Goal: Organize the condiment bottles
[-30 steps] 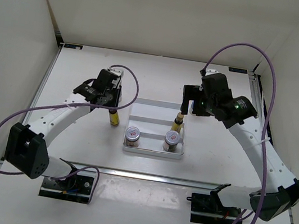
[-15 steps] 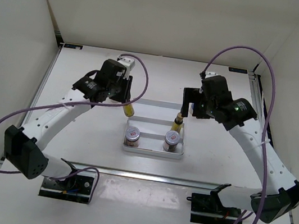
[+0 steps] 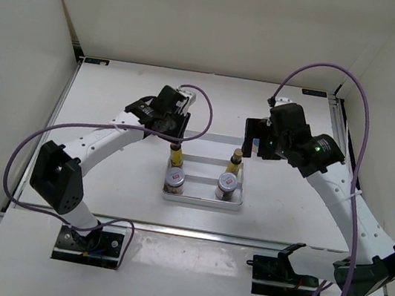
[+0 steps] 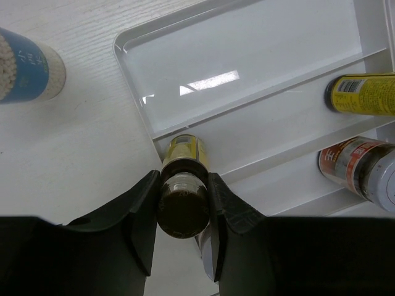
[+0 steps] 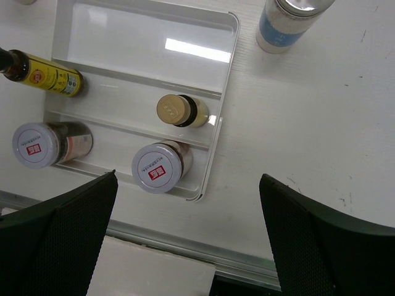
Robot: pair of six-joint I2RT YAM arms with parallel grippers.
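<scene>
A white table (image 3: 116, 90) carries a shallow white tray (image 3: 205, 148) divided into three rows, with two robot arms reaching in from the near edge. The left arm (image 3: 100, 144) bends over the tray's left side, and its left gripper (image 4: 182, 185) is clamped on the dark cap of a slim yellow bottle (image 4: 184, 151). The bottle is upright over the left end of the middle row; whether its base touches the tray cannot be told. The right arm (image 3: 334, 188) holds the right gripper (image 3: 255, 137) above the table just beyond the tray's right edge, fingers spread wide and holding nothing. Two white bottles with blue bands stand on the table outside the tray, one off its left side (image 4: 28, 65) and one near its far right corner (image 5: 290, 21). A second yellow bottle (image 3: 234, 163) stands at the right end of the middle row. Two silver-lidded jars (image 3: 175, 180) (image 3: 225, 188) sit in the near row, left and right.
</scene>
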